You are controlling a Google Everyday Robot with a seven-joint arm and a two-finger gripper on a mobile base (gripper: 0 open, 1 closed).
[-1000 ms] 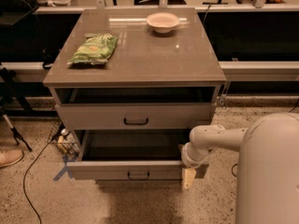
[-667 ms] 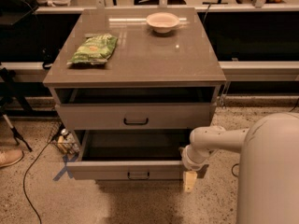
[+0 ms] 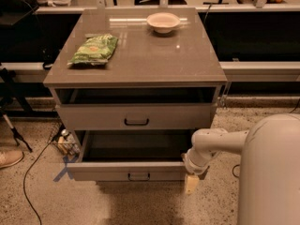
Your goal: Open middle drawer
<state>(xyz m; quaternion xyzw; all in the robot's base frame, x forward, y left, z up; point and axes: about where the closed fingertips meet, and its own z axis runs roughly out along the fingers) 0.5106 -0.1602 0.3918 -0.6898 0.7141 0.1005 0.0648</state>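
Observation:
The middle drawer (image 3: 103,171) is a grey-beige front with a small black bar handle (image 3: 139,176). It stands pulled well out of the cabinet, and its dark inside (image 3: 136,146) shows. My gripper (image 3: 191,183) hangs at the right end of this drawer front, at its corner and close to the floor. My white arm (image 3: 218,142) reaches in from the lower right. The drawer above (image 3: 93,117) has its own black handle (image 3: 137,122), with a dark gap above it under the cabinet top. A third drawer below is hidden.
On the cabinet top (image 3: 154,60) lie a green snack bag (image 3: 93,49) and a white bowl (image 3: 163,22). Bottles in a wire rack (image 3: 65,142) and cables lie on the floor at the left. A shoe (image 3: 9,158) is at the far left. My white body (image 3: 272,172) fills the lower right.
My gripper has sunk very slightly beside the drawer's right corner. The drawers have not moved.

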